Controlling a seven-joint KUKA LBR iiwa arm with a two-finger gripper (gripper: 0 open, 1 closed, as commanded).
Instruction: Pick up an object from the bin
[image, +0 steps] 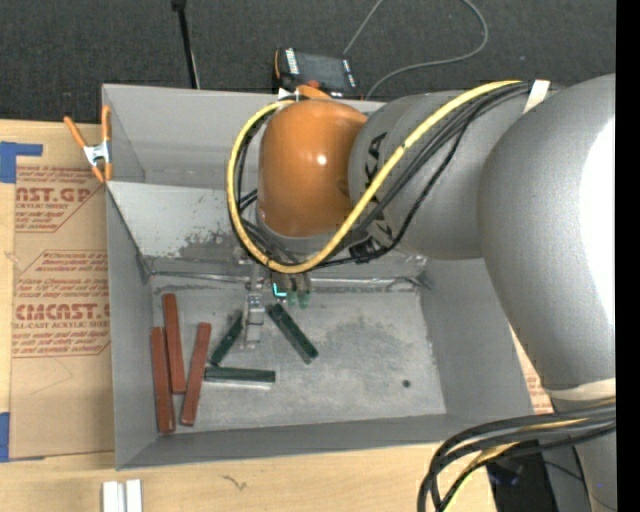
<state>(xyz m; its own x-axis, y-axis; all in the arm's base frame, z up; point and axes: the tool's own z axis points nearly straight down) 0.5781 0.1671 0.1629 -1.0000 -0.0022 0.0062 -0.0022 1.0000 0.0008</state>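
Beneath the orange cover, the gripper is seen among green sticks; brown sticks are laid leftward. Whether it is open cannot be told.

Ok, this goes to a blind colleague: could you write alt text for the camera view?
The robot arm's gripper hangs low in a grey metal bin, left of its middle, just above a loose cluster of three dark green sticks. Three reddish-brown sticks lie side by side near the bin's left wall.
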